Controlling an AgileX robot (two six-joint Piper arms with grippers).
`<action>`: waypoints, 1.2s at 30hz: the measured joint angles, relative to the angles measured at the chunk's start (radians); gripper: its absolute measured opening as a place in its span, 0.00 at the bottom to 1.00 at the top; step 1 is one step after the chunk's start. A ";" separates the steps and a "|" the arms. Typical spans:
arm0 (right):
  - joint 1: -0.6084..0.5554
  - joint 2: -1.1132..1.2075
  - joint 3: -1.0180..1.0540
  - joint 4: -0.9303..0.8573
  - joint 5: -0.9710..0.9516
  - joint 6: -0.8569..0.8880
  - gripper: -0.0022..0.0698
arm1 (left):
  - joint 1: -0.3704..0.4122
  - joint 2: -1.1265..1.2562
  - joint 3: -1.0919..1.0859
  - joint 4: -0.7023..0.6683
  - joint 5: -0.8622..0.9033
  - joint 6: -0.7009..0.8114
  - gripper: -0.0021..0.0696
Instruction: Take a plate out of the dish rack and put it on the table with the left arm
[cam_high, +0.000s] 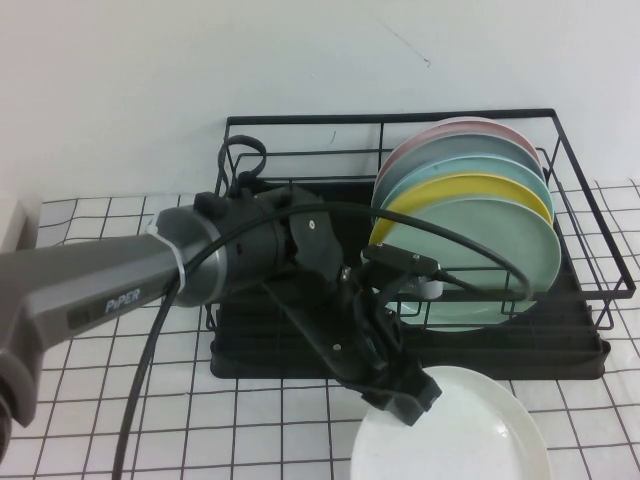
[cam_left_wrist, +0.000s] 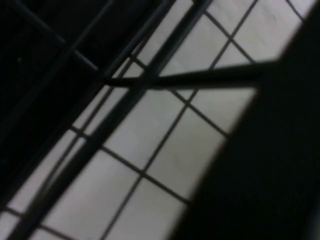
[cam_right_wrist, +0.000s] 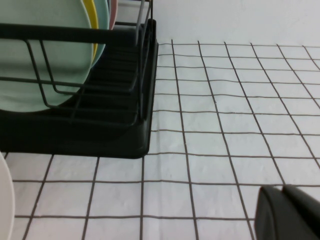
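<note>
The white plate lies flat on the gridded table, in front of the black wire dish rack. My left arm reaches across the rack's front. Its gripper is at the plate's far-left rim, touching or just above it. The left wrist view shows only rack wires, cloth and a dark shape. My right gripper is shut and empty, low over the table to the right of the rack. The plate's edge also shows in the right wrist view.
Several plates stand in the rack, with a mint-green one in front, a yellow one behind it, then blue, grey and pink ones. A black cable hangs from the left arm.
</note>
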 joint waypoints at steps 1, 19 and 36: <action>0.000 0.000 0.000 0.000 0.000 0.000 0.03 | -0.002 0.000 0.000 0.017 -0.008 0.005 0.25; 0.000 0.000 0.000 0.000 0.000 0.000 0.03 | -0.003 -0.148 -0.023 0.119 -0.015 0.070 0.16; 0.000 0.000 0.000 0.000 0.000 0.000 0.03 | -0.112 -0.659 0.211 0.123 -0.307 0.076 0.03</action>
